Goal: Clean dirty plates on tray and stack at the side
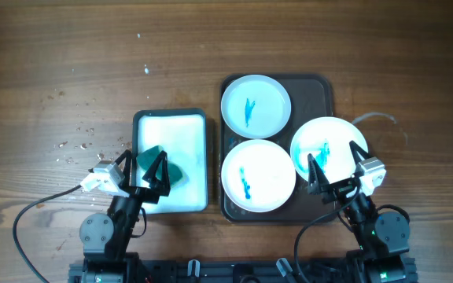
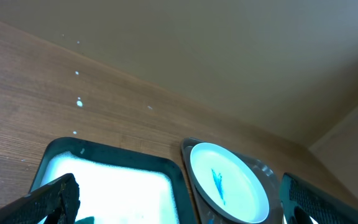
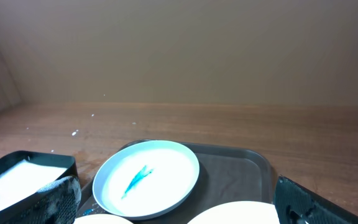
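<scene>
Risks:
- right plate [image 1: 329, 145] hangs over the right rim of the tray [image 1: 321, 90]. Pressing down on its outer edge would likely tip it or slide it off onto the surface [image 1: 69, 63]
- right fingers [image 1: 314, 169] are spread wide over that plate's near side and hold nothing. The plate is shallow, so a pinch on the rim could slip
- right plate and near plate [image 1: 258, 174] look edge to edge, so moving one may drag the other
- left fingers [image 1: 160, 169] are also wide open, straddling the teal sponge [image 1: 157, 159] in the white tray [image 1: 171, 118], nothing gripped. Closing off-centre could catch that tray's wall instead
- bringing the sponge across to the tray puts both arms over the same spot, so a clash is possible

All three plates are on the tray with blue smears on them, including the far plate [image 1: 255, 106]; none is stacked at the side

Unclear:
- can't tell if the right plate rests on the rim, on the near plate, or is raised
- right fingers cover its near edge
- left wrist view shows only the far plate, and the sponge is cut off at the bottom
- sponge or cloth, can't tell
- faint ring [image 1: 380, 119] on the surface right of the tray, unidentifiable
</scene>
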Robot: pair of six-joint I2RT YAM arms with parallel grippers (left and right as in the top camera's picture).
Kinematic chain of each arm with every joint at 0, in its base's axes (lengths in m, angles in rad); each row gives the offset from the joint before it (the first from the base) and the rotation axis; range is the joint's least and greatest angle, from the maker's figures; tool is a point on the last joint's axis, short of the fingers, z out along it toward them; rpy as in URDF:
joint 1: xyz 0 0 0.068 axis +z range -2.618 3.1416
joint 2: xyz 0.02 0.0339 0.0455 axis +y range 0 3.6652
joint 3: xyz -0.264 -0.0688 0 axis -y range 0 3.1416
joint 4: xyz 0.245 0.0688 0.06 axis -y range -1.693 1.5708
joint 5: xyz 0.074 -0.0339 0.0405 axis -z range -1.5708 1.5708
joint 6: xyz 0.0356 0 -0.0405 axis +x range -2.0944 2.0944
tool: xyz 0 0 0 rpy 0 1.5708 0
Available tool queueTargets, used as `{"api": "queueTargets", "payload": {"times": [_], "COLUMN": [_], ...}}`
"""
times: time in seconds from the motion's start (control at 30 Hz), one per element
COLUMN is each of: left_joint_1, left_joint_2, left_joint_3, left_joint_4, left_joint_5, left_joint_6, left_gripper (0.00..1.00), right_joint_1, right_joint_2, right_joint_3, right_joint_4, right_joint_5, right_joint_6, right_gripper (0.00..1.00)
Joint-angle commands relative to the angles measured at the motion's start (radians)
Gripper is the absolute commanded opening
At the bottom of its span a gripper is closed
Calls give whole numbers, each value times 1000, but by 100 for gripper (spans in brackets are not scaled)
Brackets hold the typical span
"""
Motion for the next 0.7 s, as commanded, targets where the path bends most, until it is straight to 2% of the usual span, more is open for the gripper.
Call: {"api": "queueTargets", "payload": {"times": [0.0, 0.27, 0.4, 0.47, 0.57, 0.67], "left_joint_1": [-6, -6, -6, -6, -6, -6], "left_joint_2": [-8, -8, -8, -8, -8, -8], "left_joint_3": [-2, -2, -2, -2, -2, 11], "left_joint_4": [-8, -7, 11, 14, 32, 87], "left_joint_5": [-3, -2, 86, 156, 236, 275], "left_joint_6": [23, 18, -30, -64, -166, -250], "left_gripper": [100, 100, 100, 100, 100, 100], "right_joint_1": [-5, -5, -5, -5, -5, -5], "right_joint_2": [-10, -10, -10, -10, -10, -10], "right_joint_3": [-2, -2, -2, -2, -1, 10], "right_joint_4": [3, 3, 3, 6, 6, 8], "right_joint_5": [10, 10, 6, -28, -28, -126], "right_joint_6": [-11, -10, -8, 77, 370, 407], "right_gripper": [100, 100, 100, 100, 100, 100]}}
